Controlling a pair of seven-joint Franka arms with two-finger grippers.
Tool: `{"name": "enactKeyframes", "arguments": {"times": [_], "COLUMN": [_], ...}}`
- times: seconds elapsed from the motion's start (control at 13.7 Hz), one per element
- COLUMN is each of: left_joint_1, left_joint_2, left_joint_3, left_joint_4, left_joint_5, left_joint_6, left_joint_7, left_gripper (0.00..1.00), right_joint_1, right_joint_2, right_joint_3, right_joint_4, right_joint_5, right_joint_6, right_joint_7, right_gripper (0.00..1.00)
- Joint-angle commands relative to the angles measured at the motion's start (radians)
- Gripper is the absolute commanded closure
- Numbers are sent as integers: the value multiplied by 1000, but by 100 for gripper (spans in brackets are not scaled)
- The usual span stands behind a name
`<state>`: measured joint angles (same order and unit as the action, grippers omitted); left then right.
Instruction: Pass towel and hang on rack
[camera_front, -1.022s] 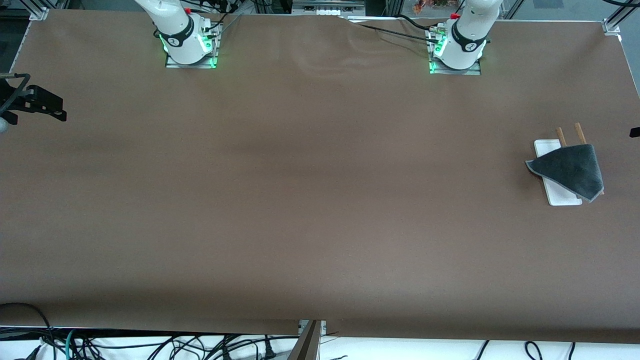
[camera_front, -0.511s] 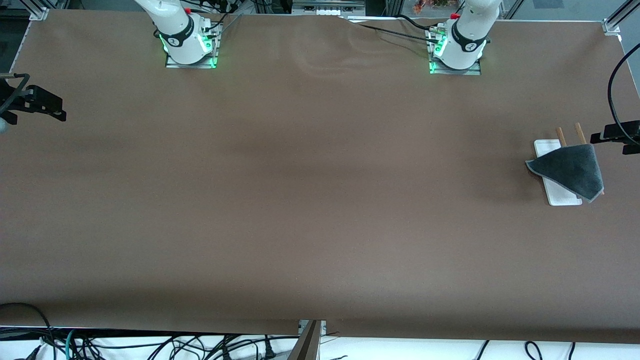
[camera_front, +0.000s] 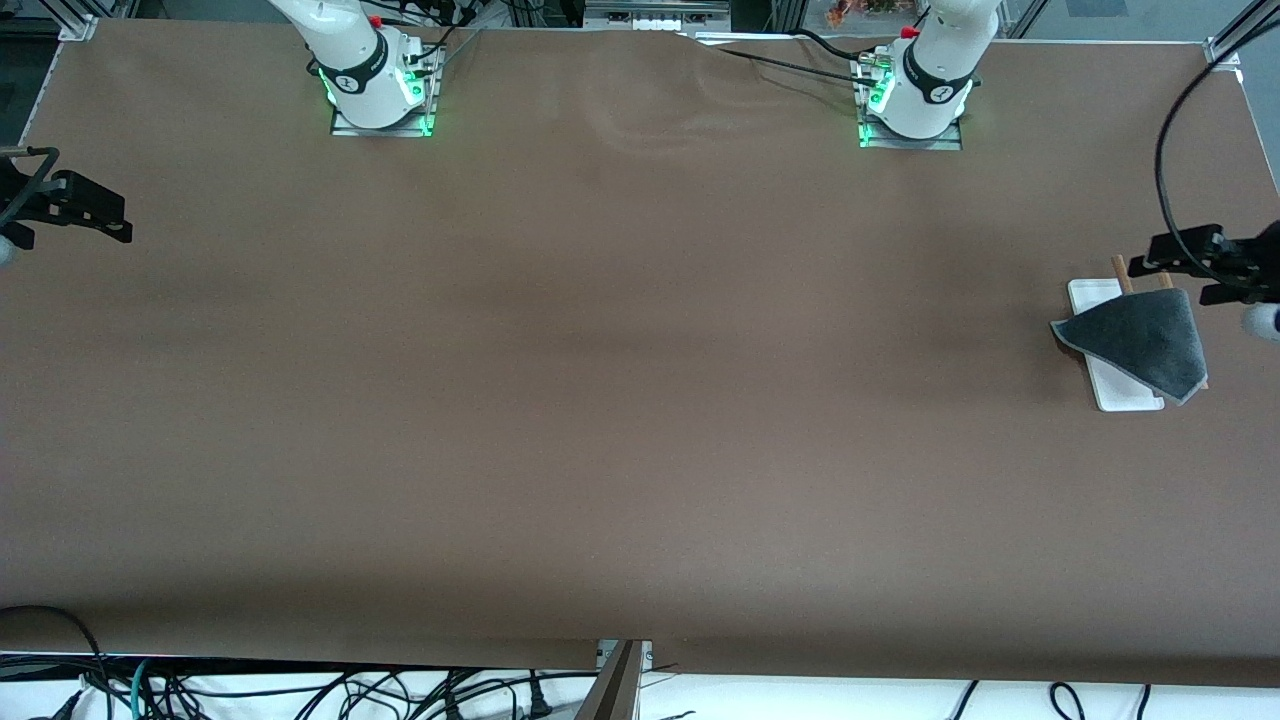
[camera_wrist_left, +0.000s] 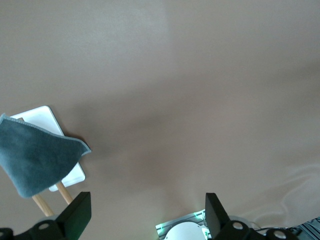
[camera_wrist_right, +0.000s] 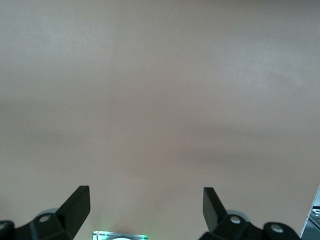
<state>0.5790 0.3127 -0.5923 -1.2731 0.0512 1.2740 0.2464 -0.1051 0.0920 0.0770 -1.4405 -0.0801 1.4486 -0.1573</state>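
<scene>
Left end effector (camera_front: 1165, 258) hangs over the rack (camera_front: 1100, 300) close to the bench edge at the left arm's end, above the ends of the two wooden rods that lie toward the bases' edge. Its fingers (camera_wrist_left: 77, 212) stand wide apart with nothing between them, as the left wrist view shows.

The towel (camera_front: 1140, 340) is draped over the rack with its dark grey face up and a paler grey edge showing along its border. It covers most of the rods and part of the white base, and one corner hangs past the base toward the right arm's end. The rod tips and one end of the base stick out from under the cloth on the side toward the bases' edge. In the left wrist view the towel (camera_wrist_left: 37, 157) and the rack (camera_wrist_left: 42, 117) appear together, with bare brown bench (camera_wrist_left: 200, 100) around them.

Right end effector (camera_front: 100, 218) waits over the bench edge at the right arm's end, well apart from the towel. Its fingers (camera_wrist_right: 75, 205) are also spread wide and hold nothing, with only brown bench beneath them.
</scene>
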Motion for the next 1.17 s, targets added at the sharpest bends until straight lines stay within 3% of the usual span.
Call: {"name": "enactKeyframes", "arguments": {"times": [0.0, 0.07, 0.15, 0.36, 0.51, 0.73, 1.09], "left_joint_1": [-178, -261, -304, -336, -443, -507, -501], "left_joint_2": [-176, -222, -266, -363, -406, -400, -322], "left_joint_3": [228, 314, 354, 371, 452, 485, 514], "left_joint_4": [-132, -171, -216, -336, -420, -433, -384], "left_joint_5": [-92, -117, -135, -146, -146, -108, -77], "left_joint_6": [-5, -5, -1, 17, 73, 148, 234], "left_joint_7": [-7, -10, -24, -113, -235, -427, -381], "left_gripper": [0, 0, 0, 0, 0, 0, 0], "right_joint_1": [-10, -10, -10, -8, -10, -10, -10], "right_joint_2": [-2, 0, 0, 0, 0, 0, 0], "right_joint_3": [0, 0, 0, 1, 0, 0, 1], "right_joint_4": [2, 2, 2, 2, 2, 2, 2], "right_joint_5": [19, 22, 25, 26, 29, 29, 31], "right_joint_6": [4, 6, 6, 6, 6, 6, 7], "right_joint_7": [-11, -11, -11, -10, -10, -10, -10], "right_gripper": [0, 0, 0, 0, 0, 0, 0]}}
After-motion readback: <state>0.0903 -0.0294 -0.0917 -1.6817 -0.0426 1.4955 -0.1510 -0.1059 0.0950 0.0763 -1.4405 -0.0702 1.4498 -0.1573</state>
